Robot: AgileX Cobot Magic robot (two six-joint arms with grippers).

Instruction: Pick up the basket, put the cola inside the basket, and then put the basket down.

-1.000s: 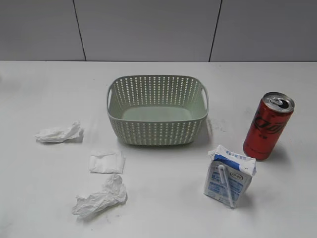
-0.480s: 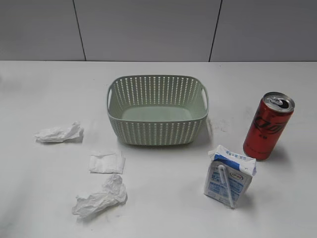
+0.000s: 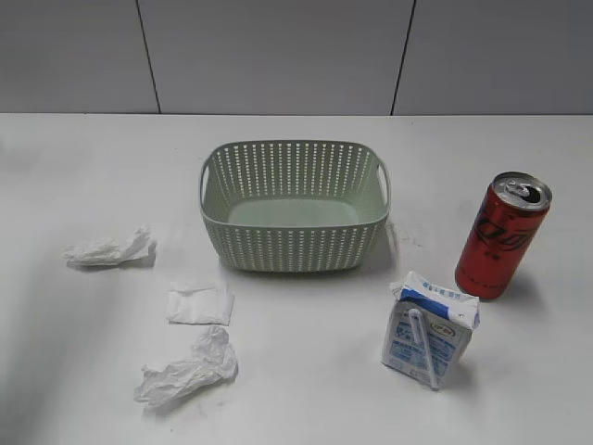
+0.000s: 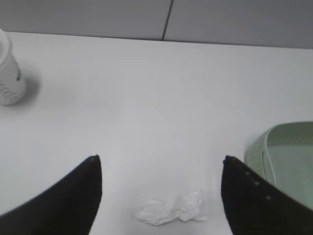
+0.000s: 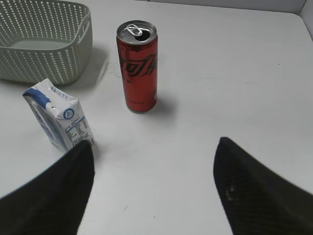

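The pale green slotted basket [image 3: 294, 206] stands empty at the table's middle. It also shows in the right wrist view [image 5: 44, 41] at top left and at the right edge of the left wrist view [image 4: 288, 156]. The red cola can [image 3: 501, 235] stands upright to the basket's right and shows in the right wrist view [image 5: 137, 66]. My left gripper [image 4: 161, 159] is open and empty above a crumpled tissue, left of the basket. My right gripper [image 5: 154, 144] is open and empty, short of the can. Neither gripper shows in the exterior view.
A blue-and-white drink carton [image 3: 429, 328] with a straw stands in front of the can. Three crumpled white tissues [image 3: 109, 248] [image 3: 198, 303] [image 3: 185, 369] lie left of the basket. A white cup [image 4: 9, 71] stands at the far left in the left wrist view.
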